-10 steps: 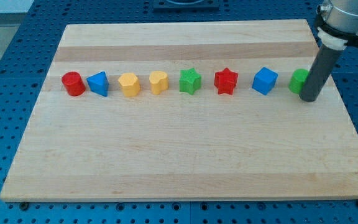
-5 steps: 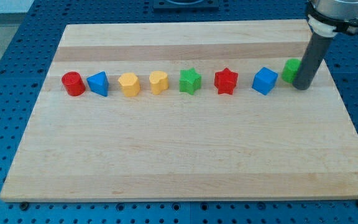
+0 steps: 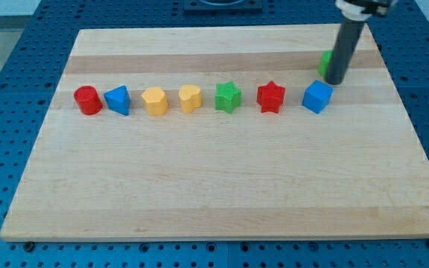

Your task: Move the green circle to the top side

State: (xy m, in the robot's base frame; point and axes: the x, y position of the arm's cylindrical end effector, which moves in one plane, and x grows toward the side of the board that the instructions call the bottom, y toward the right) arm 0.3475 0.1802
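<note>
Tip (image 3: 335, 80) of mine sits at the end of the dark rod, pressed against the view's right edge of the green circle (image 3: 324, 63), which shows only as a sliver because the rod covers most of it. There are no fingers on this rig, so nothing is open, closed or holding; the rod can only shove. The green circle lies above the row of other blocks and toward the view's upper right, between the row and the top edge of the counter (image 3: 199, 186), near the pale band of wood that runs across the board. I judge the push toward the top side to be under way but unfinished: some bare wood separates the block from the top edge. The next move, as I read it, calls for getting the tip more squarely beneath the block, on its bottom side in the view, so the shove drives it upward and not off to the left. Just below the tip stands the blue cube (image 3: 317, 96), close but apart from it. Further to the view's left run the red star (image 3: 271, 97), green star (image 3: 228, 97), two yellow blocks (image 3: 172, 99), a blue triangular block (image 3: 118, 100) and the red cylinder (image 3: 88, 100). No container appears anywhere.
</note>
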